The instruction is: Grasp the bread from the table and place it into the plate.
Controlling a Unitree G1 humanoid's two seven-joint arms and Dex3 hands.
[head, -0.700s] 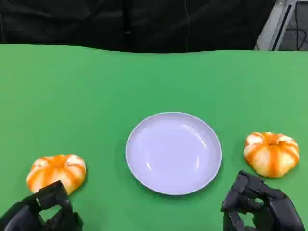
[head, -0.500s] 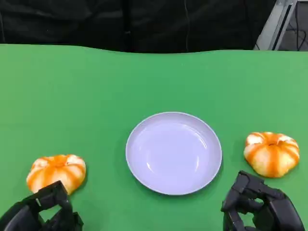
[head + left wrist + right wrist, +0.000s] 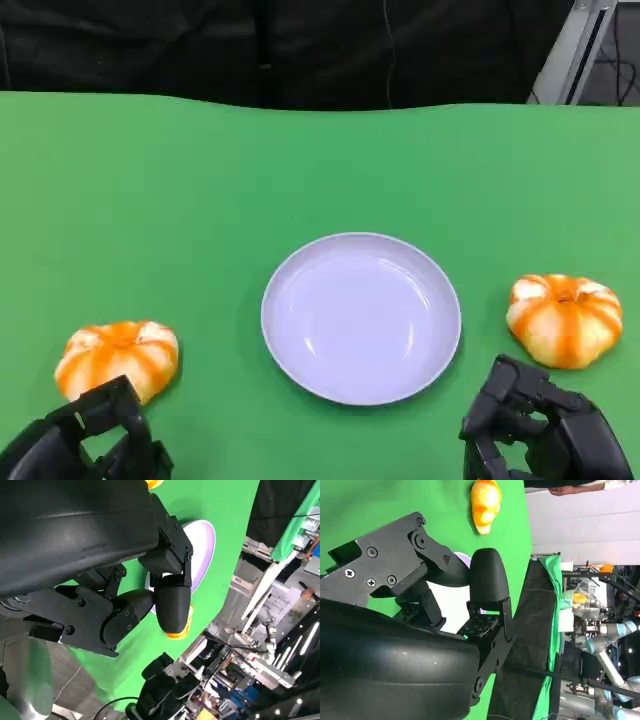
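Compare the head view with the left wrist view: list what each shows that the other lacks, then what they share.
Head view alone: both bread pieces whole, the left bread and the right bread, lying apart from the plate on either side, with the full plate rim and a black backdrop behind the table.

Left wrist view alone: the room beyond the table's edge, with cluttered equipment and lights.

Shared: the green table, the plate, orange bread, the left hand and the right hand. Neither hand holds anything.
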